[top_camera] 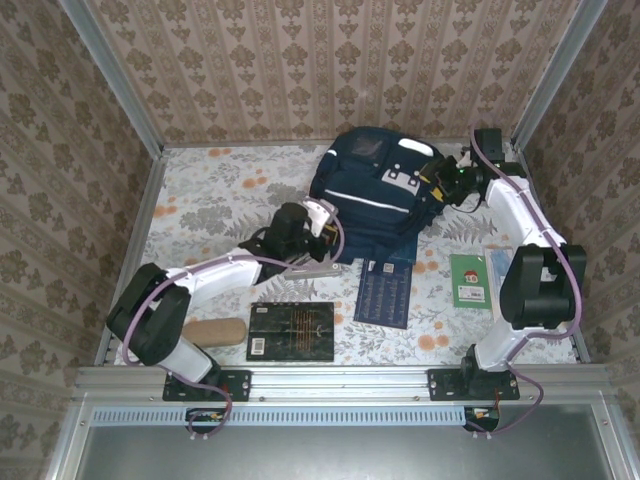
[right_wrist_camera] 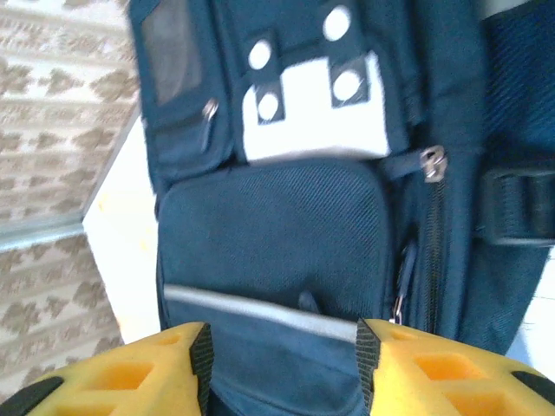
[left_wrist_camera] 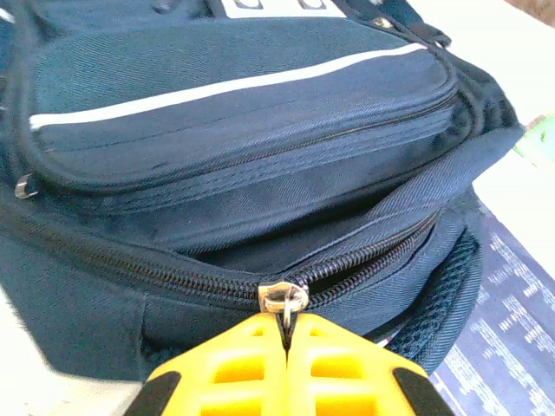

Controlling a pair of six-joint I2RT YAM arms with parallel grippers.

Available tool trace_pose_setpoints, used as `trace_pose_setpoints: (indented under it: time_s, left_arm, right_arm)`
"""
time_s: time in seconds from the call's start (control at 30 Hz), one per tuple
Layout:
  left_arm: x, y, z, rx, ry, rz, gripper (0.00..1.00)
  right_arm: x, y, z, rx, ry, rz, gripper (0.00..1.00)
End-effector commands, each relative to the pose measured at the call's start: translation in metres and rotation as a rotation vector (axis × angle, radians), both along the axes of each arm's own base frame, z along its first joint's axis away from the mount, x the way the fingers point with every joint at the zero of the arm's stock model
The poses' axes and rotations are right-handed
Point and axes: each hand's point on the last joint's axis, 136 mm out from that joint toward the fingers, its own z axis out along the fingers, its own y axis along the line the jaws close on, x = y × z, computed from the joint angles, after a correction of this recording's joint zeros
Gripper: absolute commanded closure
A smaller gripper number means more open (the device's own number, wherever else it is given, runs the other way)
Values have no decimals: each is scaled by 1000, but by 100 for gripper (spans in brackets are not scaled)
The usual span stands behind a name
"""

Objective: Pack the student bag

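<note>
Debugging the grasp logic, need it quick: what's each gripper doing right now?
Left gripper: closed on the zipper pull of the student bag.
Right gripper: jaws open, holding nothing.

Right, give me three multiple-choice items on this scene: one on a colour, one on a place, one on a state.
1. The stripe on the bag is:
A. red
B. white
C. yellow

2. The black notebook lies:
A. in the bag
B. on top of the bag
C. on the table, by the left arm's base

3. The left gripper is:
A. open over the table
B. shut on the zipper pull
C. shut on a strap

Answers:
1. B, the stripe shows white against the navy fabric.
2. C, the notebook lies flat on the table, in front of the bag.
3. B, the left wrist view shows the gripper closed with the pull pinched in it.
</note>
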Motion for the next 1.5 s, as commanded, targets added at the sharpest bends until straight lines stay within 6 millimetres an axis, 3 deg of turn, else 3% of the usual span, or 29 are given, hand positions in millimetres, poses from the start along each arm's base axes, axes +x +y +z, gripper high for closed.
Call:
trace_pose_setpoints:
  time_s: [0.0,0.07,0.17,0.3,0.4,0.53,0.67,0.93,1.17,1.4,1.47]
  left_arm:
    - [-3,-21,7,-49,-12,-5,100]
    - [-7,-33,4,-46,-3,-30,100]
    - [-11,-44,3,-62,10,-62,100]
    - [-18,-53,0,-64,23,-97,100]
    - [-24,-58,-2,-63,29,-118,100]
    - [-32,-63,-7,-59,36,-135,100]
    - [-37,-66,-11,-56,41,-142,100]
    - [-41,-68,-11,-55,36,-147,100]
    - [-43,-70,-14,-42,37,-148,100]
    - [-41,-70,-14,-47,34,-138,100]
    - [-41,-71,-13,-48,34,-140,100]
  right_arm:
    - [-28,-3,2,-57,35,-33,47]
    - [-44,1,-1,-47,53,-58,47]
    - [-66,23,-4,-17,50,-44,49]
    - [-94,60,-27,17,122,-19,53]
    - [-111,74,-36,28,151,-24,57]
    - [-115,75,-54,28,163,-40,58]
    - [-105,82,-69,44,194,-26,63]
    - [-109,78,-93,49,248,-95,61]
    - [-101,80,-99,52,276,-112,59]
    - [-123,68,-94,32,282,-170,57]
    - [-130,62,-101,7,299,-187,57]
